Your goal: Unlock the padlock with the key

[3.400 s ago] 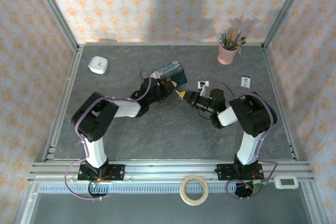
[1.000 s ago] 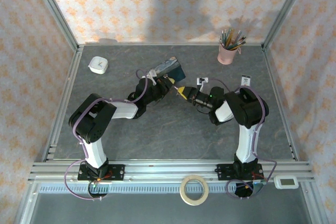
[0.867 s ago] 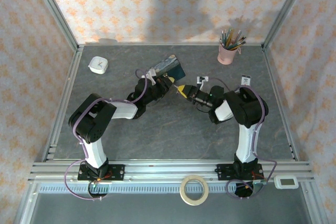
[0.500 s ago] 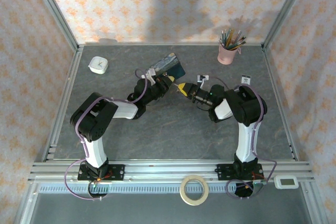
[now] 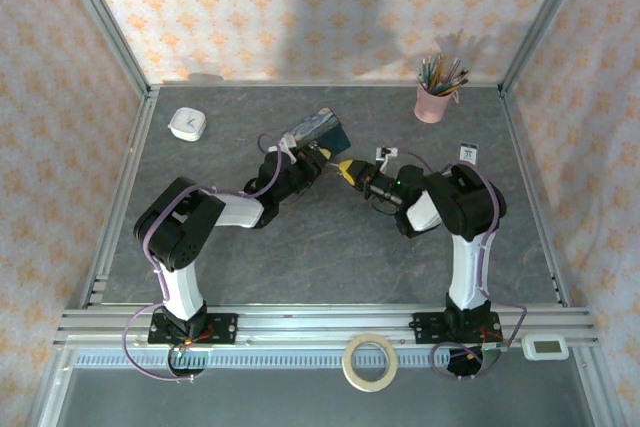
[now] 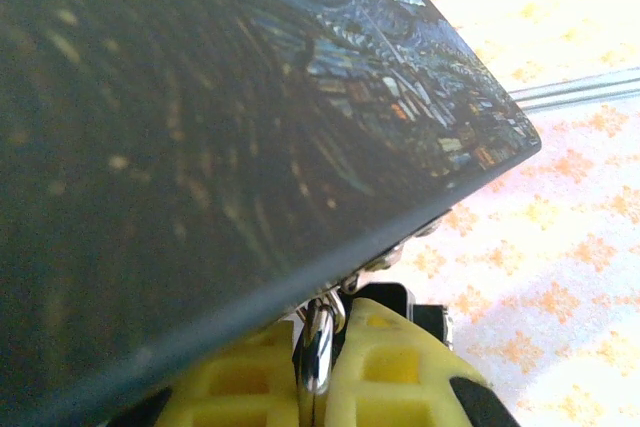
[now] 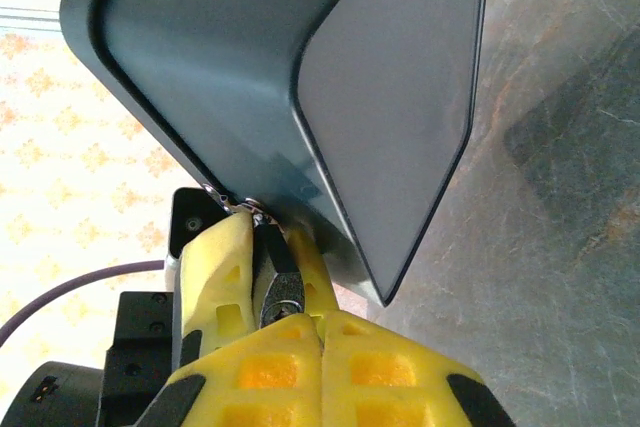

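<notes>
**Right wrist view: both jaws closed at padlock, on box edge**

Nearest, shows right gripper (image 7: 322,339) with jaws pressed flat together; too small to tell whether key sits in the seam. Just past the tips, finds padlock (image 7: 283,299), a dark scrap of metal hanging at the lower edge of box (image 7: 250,67) and touching it. Puts left gripper (image 6: 318,349) on its far side, jaws clamped on a thin shiny loop, most likely the shackle.

Handling, as a guess:
- Looks tiny, light, rigid and smooth.
- Likely to swivel on its loop and slip in foam.
- Best pinched across the flat body sides, leaving keyhole open and shackle free to spring.
- Calls for a steady box too; probably light enough to slide on table (image 5: 330,257).

Containers:
- Shows box tilted, underside toward right wrist camera and painted lid toward left wrist camera.
- Reads as shut and hides whatever is inside.
- Farther back right in top view, spots pink cup (image 5: 433,105), upright, well apart from both arms, holding pencils (image 5: 441,72).
</notes>
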{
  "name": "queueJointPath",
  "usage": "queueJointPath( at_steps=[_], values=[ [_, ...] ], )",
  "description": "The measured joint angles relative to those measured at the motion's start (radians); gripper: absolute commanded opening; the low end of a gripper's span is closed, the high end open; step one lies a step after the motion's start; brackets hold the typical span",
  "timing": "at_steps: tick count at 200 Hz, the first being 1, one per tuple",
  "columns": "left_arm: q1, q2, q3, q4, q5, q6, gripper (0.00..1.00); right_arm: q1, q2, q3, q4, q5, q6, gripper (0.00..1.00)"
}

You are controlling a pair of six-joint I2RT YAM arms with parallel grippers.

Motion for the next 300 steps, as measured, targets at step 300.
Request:
queueJointPath(
  at_steps=[300],
  values=[
    [-0.018,0.012,-0.005,0.013,-0.019,-0.153,0.00,0.054,-0.159,-0.068,-0.190,0.128,-0.209,0.00]
  ],
)
